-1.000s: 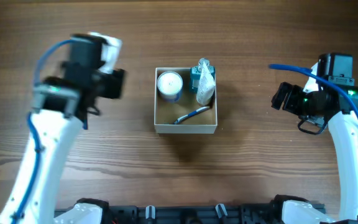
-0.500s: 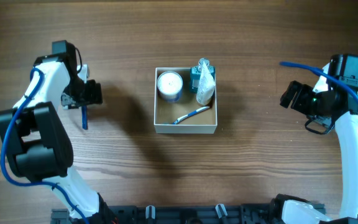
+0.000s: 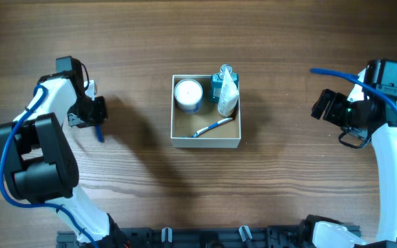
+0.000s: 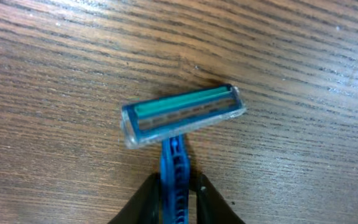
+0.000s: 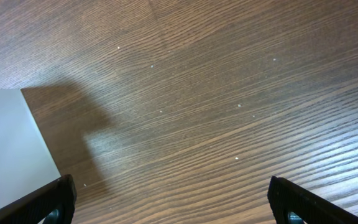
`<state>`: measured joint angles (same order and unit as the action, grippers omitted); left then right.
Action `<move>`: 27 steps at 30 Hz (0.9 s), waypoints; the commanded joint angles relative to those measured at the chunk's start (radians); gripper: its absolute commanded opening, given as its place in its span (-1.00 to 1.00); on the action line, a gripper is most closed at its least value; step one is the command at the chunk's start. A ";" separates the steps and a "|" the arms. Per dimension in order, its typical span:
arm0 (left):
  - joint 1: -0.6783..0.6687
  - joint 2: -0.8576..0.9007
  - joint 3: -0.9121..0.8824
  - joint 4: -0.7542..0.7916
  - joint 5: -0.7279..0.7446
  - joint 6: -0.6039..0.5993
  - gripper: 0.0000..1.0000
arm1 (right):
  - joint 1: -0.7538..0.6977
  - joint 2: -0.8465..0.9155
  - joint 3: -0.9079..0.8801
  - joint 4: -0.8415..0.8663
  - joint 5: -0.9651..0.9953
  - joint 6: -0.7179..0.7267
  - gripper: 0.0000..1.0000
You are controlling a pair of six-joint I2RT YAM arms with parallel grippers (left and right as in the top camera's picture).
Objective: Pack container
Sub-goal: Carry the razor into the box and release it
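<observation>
The container (image 3: 206,142), a square white-walled box with a tan inside, sits mid-table and holds a round white jar (image 3: 188,94), a teal bottle (image 3: 222,80), a clear packet (image 3: 229,101) and a thin blue stick-like item (image 3: 212,127). Far to its left, my left gripper (image 3: 94,118) is shut on the handle of a blue razor (image 3: 100,133). In the left wrist view the razor (image 4: 182,116) has its clear head over the wood and my fingers (image 4: 149,200) press both sides of the handle. My right gripper (image 3: 322,107) hangs open to the right of the container, holding nothing.
In the right wrist view, a white wall of the container (image 5: 8,149) shows at the left edge, with its shadow on the bare wood between my wide-apart right fingers (image 5: 59,198). Both arm bases stand at the table's near edge.
My left arm swung to the table's left side and came down over the razor. Its jaws closed on the handle and the razor turned slightly. The right arm barely moved.
</observation>
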<state>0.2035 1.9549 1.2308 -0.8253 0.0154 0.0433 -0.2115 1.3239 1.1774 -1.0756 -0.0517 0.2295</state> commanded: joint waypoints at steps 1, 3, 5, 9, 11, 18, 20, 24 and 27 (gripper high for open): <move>-0.002 0.029 -0.036 -0.005 0.055 0.000 -0.83 | -0.003 0.006 -0.008 0.000 0.018 -0.013 0.99; -0.004 0.023 -0.034 -0.005 0.055 -0.005 -0.92 | -0.003 0.006 -0.008 0.000 0.018 -0.013 1.00; -0.024 -0.034 -0.001 -0.013 0.049 -0.007 -0.92 | -0.003 0.006 -0.008 0.000 0.023 -0.013 0.99; -0.123 -0.212 0.080 -0.067 0.040 0.025 -0.93 | -0.003 0.006 -0.008 0.000 0.021 -0.013 0.99; -0.264 -0.363 0.106 -0.079 0.040 0.057 -0.93 | -0.003 0.006 -0.008 0.000 0.021 -0.013 0.99; -0.801 -0.461 0.106 -0.058 0.040 0.212 -0.92 | -0.003 0.006 -0.008 0.000 0.021 0.000 0.99; -0.834 -0.403 0.106 -0.049 0.040 0.212 -0.92 | -0.003 0.006 -0.008 -0.001 0.021 -0.001 0.99; -0.829 -0.301 0.106 -0.053 0.040 0.212 -0.92 | -0.003 0.006 -0.008 -0.003 0.019 -0.001 0.99; -0.819 -0.267 0.106 -0.031 0.039 0.211 -0.92 | -0.003 0.006 -0.008 -0.006 0.016 -0.001 0.99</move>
<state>-0.6281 1.6634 1.3346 -0.8734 0.0509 0.2314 -0.2115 1.3239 1.1774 -1.0763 -0.0475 0.2298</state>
